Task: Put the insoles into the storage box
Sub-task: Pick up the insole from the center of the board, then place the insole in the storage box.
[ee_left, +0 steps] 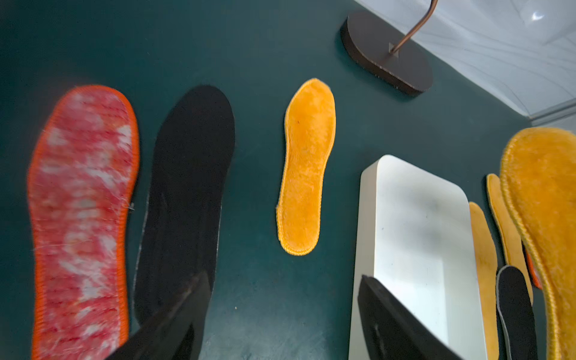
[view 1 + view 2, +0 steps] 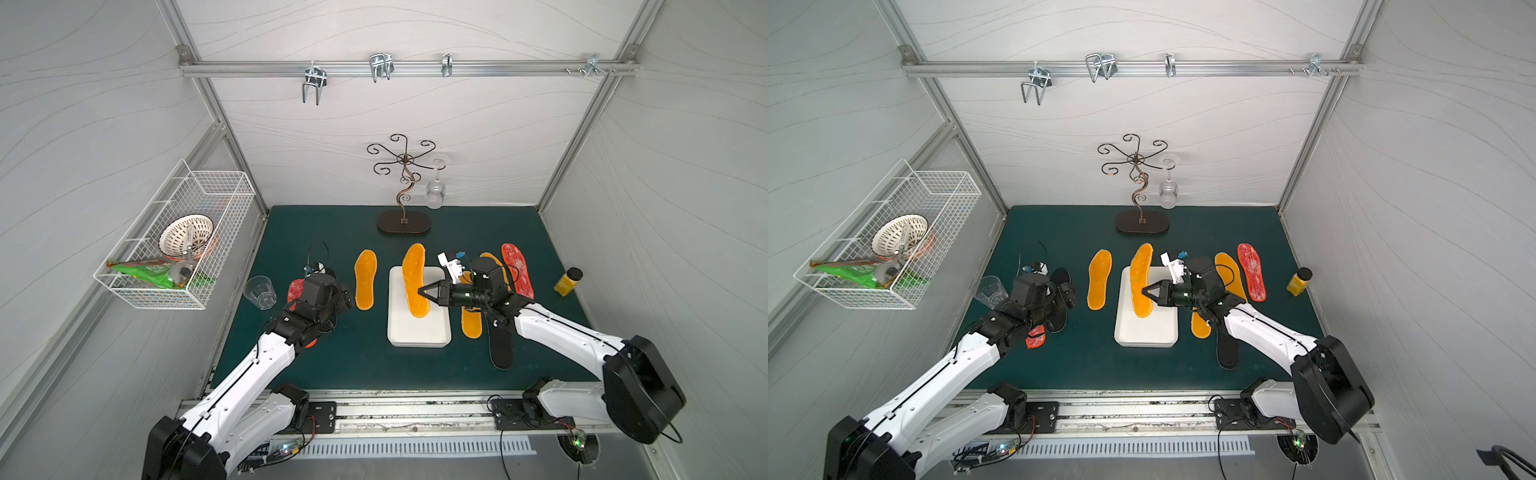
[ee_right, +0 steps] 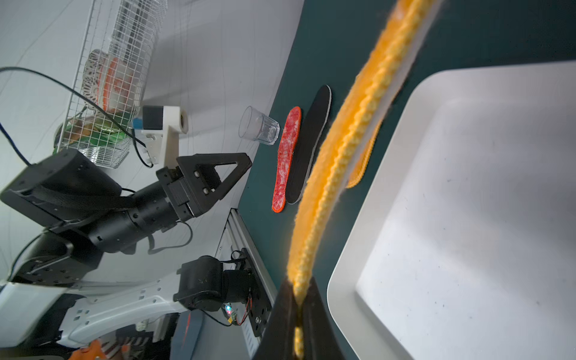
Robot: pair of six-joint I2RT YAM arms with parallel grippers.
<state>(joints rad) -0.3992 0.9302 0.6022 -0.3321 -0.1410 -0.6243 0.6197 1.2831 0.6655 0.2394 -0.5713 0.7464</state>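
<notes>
My right gripper [image 2: 422,291] is shut on the edge of an orange insole [image 2: 413,274], which hangs lengthwise over the white storage box [image 2: 417,336]. The right wrist view shows its stitched rim [image 3: 343,140] pinched between the jaws, beside the empty box [image 3: 467,218]. At the left, my left gripper [image 1: 285,314] is open and empty above the mat, next to a black insole [image 1: 187,187] and a red speckled insole [image 1: 81,218]. Another orange insole [image 2: 365,279] lies left of the box. To the right of the box lie two orange insoles [image 2: 471,324], a red one [image 2: 517,268] and a black one [image 2: 500,349].
A glass tumbler [image 2: 259,293] stands at the mat's left edge and a yellow bottle [image 2: 567,282] at the right. A metal stand's dark base [image 2: 404,222] sits behind the box, with a hanging wine glass [image 2: 435,193]. A wire basket [image 2: 174,241] hangs on the left wall.
</notes>
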